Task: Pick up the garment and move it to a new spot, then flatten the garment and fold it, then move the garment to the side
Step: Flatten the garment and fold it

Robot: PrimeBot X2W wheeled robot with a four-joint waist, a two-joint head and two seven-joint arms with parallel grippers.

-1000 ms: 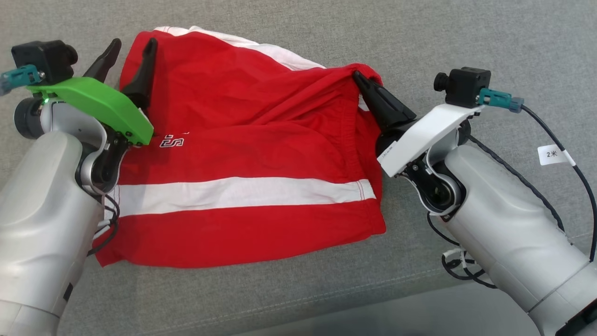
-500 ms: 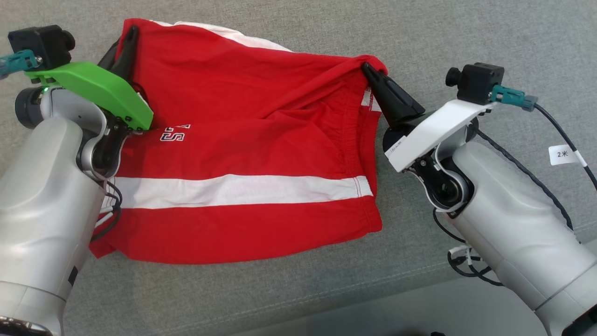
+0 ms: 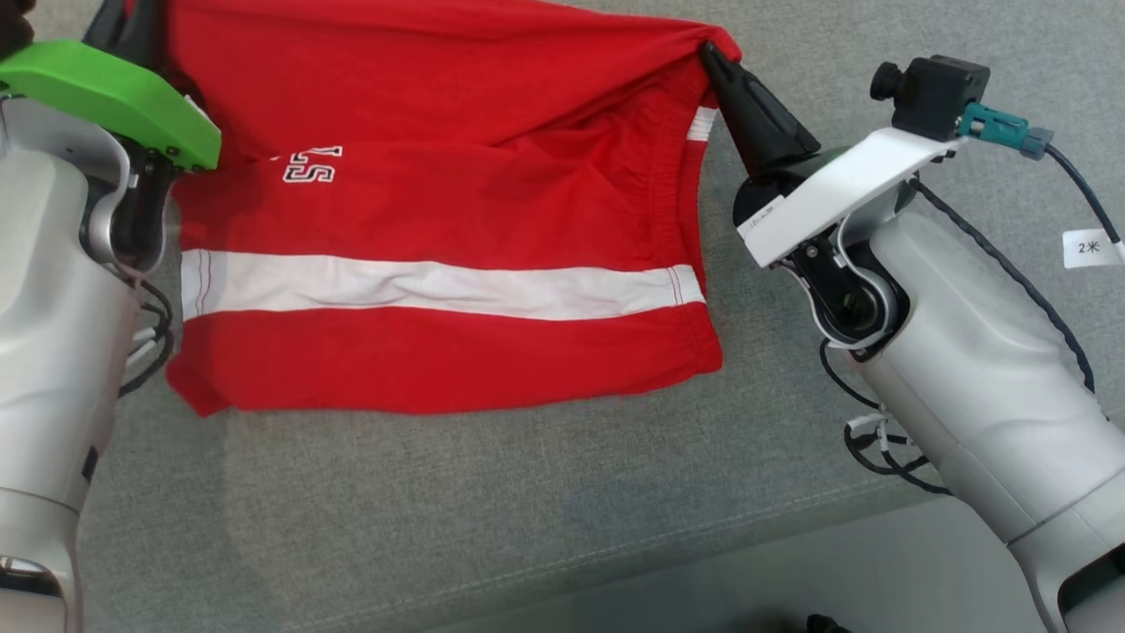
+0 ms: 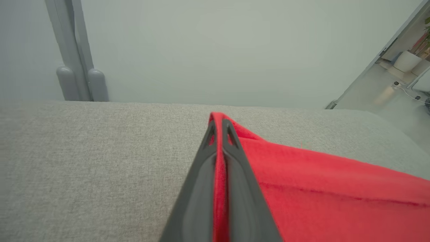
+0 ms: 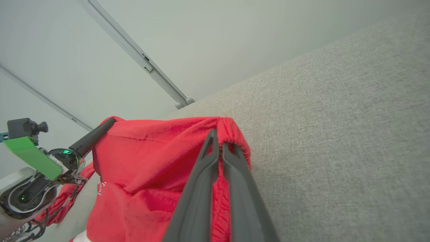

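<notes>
Grey fabric surface [image 3: 527,510]; pale wall [image 4: 215,50] behind; two grey uprights [image 4: 80,84].

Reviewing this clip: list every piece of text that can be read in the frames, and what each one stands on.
"2米": on the white tag hanging beside the right arm.
White outlined letters on the red garment: upside down in the head view; one looks like "S", the rest is unclear.
Small print on the white bracket: too small to read.
</notes>
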